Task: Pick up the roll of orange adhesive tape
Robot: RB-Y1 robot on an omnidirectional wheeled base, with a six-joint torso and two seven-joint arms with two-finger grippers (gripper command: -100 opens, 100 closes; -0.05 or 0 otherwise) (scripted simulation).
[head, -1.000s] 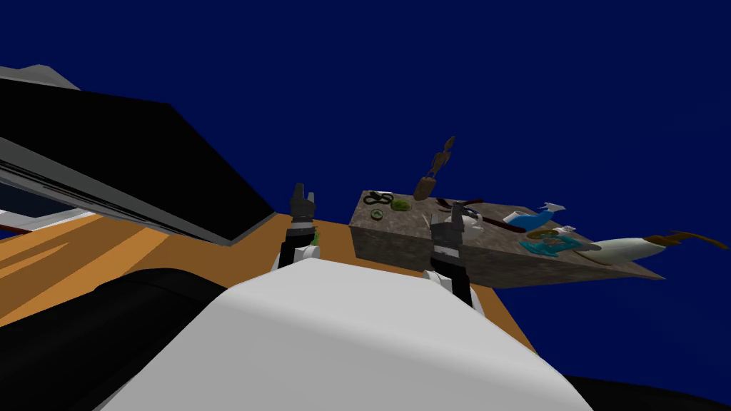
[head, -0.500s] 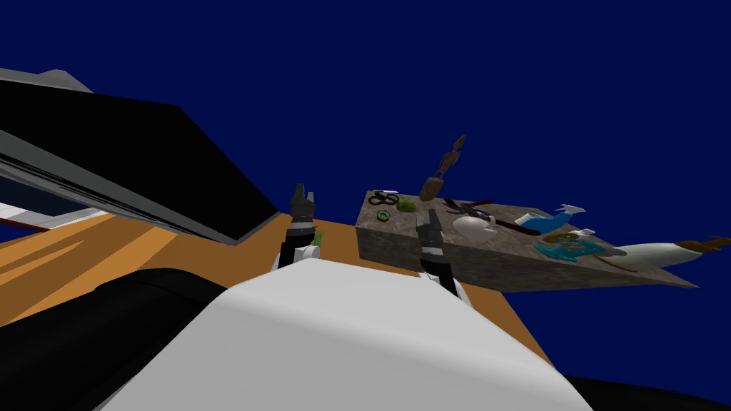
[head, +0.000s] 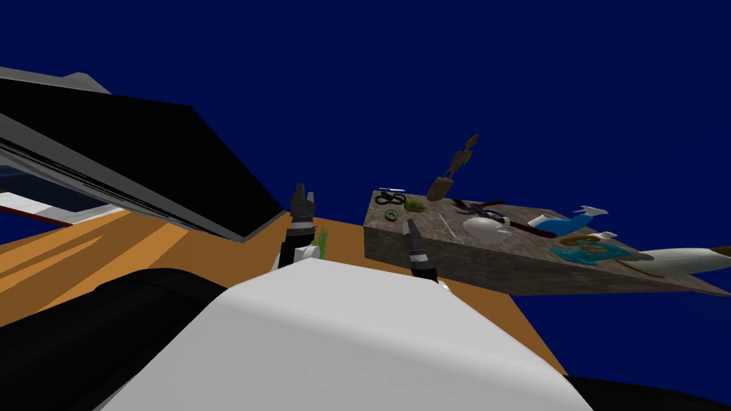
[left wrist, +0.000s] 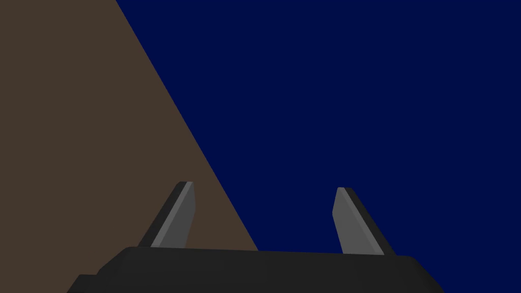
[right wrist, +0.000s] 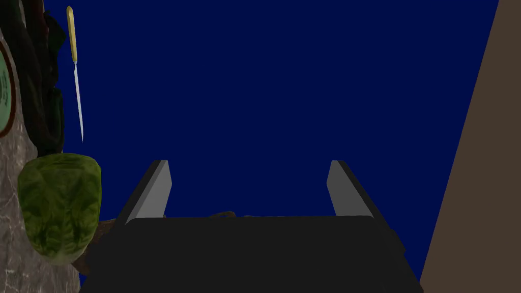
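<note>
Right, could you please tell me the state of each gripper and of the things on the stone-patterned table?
Left gripper with thin grey fingers: open, empty.
Right gripper: open, empty.
Orange-brown ring of tape: lying flat on the mottled stone table, ungripped.
Blue spray bottle with white head: standing upright.

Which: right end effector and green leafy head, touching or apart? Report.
Apart. Right wrist view shows blue background between the green leafy head and the right end effector.

The tape roll (head: 579, 241), a small brownish-orange ring, lies flat on the stone-grey tabletop (head: 532, 242), just beside a teal object (head: 596, 253).
</note>
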